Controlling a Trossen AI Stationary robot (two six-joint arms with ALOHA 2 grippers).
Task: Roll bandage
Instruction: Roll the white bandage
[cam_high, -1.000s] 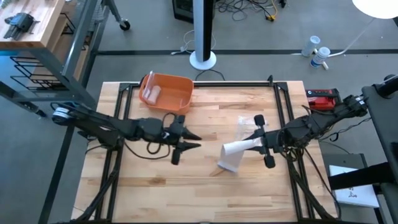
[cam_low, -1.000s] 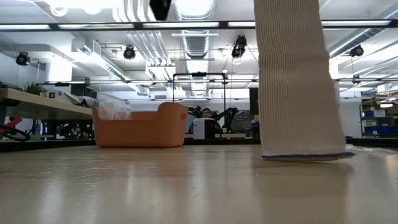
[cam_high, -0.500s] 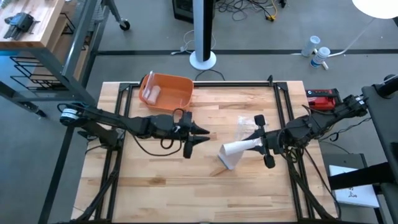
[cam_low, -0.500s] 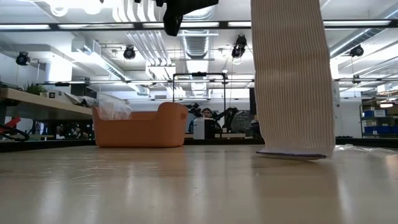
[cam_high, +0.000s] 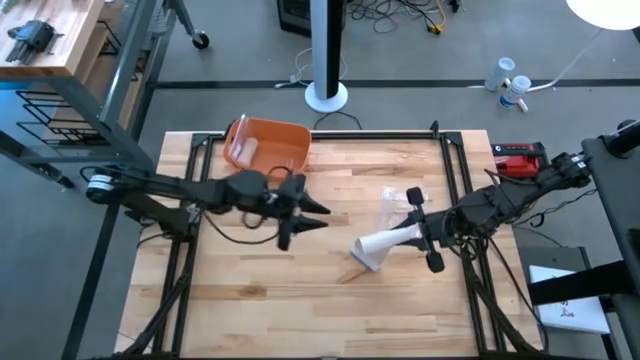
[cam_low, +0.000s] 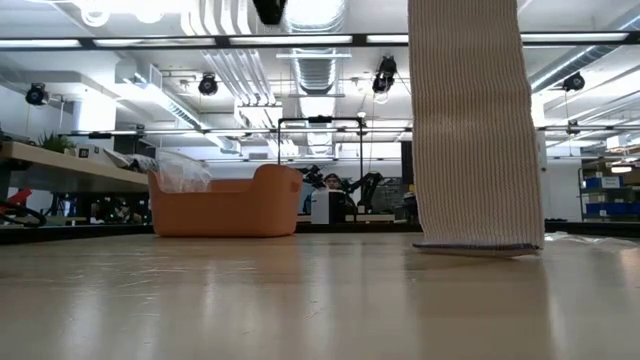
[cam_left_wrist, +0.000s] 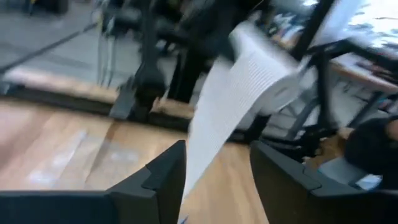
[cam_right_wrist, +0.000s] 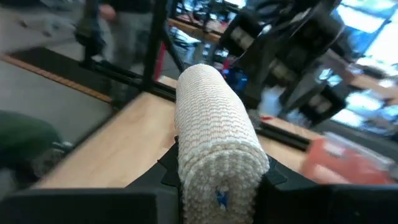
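Observation:
A white ribbed bandage is partly rolled. Its roll (cam_right_wrist: 214, 134) sits in my shut right gripper (cam_high: 420, 235), right of the table's middle. The loose strip (cam_low: 470, 120) hangs down from the roll, and its lower end (cam_low: 478, 244) rests on the wooden table (cam_high: 300, 300). My left gripper (cam_high: 312, 218) stands open above the table's middle, to the left of the strip and apart from it. In the left wrist view the strip (cam_left_wrist: 227, 112) shows beyond the gap of my left gripper (cam_left_wrist: 217, 180). My right gripper pinches the bandage's rolled part (cam_right_wrist: 217, 180) between its two fingers, one on each side of the roll. The fingers come level from the table's right and lie along the roll. The roll is lifted clear, and the strip hangs below it with its end on the table.
An orange bin (cam_high: 285, 140) with a plastic-wrapped item (cam_high: 243, 150) stands at the far left of the table. A clear wrapper (cam_high: 395, 200) lies just beyond the bandage. A red device (cam_high: 520, 158) sits off the right edge. Black frame rails (cam_high: 455, 170) border the table.
My left gripper went right and down toward the hanging strip, then drew back left and up, staying open. The strip's lower end has shifted a little on the table.

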